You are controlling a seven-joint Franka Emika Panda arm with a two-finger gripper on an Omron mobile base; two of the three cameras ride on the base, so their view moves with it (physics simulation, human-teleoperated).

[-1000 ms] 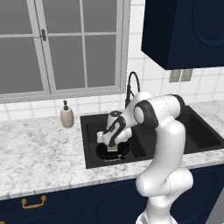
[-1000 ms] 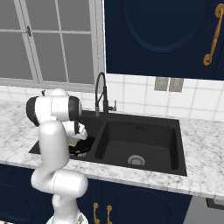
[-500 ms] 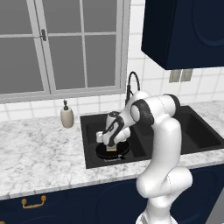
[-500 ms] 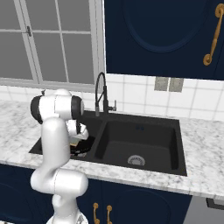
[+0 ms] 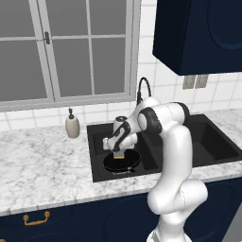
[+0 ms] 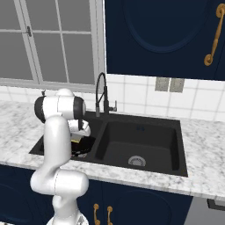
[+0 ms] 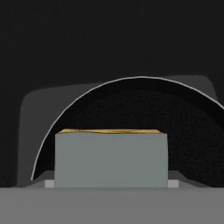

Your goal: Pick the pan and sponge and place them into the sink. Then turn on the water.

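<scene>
The pan [image 5: 122, 162] lies flat in the sink [image 5: 97, 156], in the basin on the window side of the faucet [image 6: 101, 93], its rim a pale arc in the hand view. The gripper [image 5: 119, 152] hangs just above the pan, and its fingers appear clamped on the sponge [image 7: 110, 131], whose yellow edge shows over a grey-green face. No water runs.

The step in hand looks like setting the sponge down. Done well, the hand sinks a little closer to the pan before the fingers part, so the light block drops squarely inside the basin and does not bounce off the rim. Then the hand should rise straight up, clear of the basin wall, before swinging toward the faucet handle behind the divider.
</scene>
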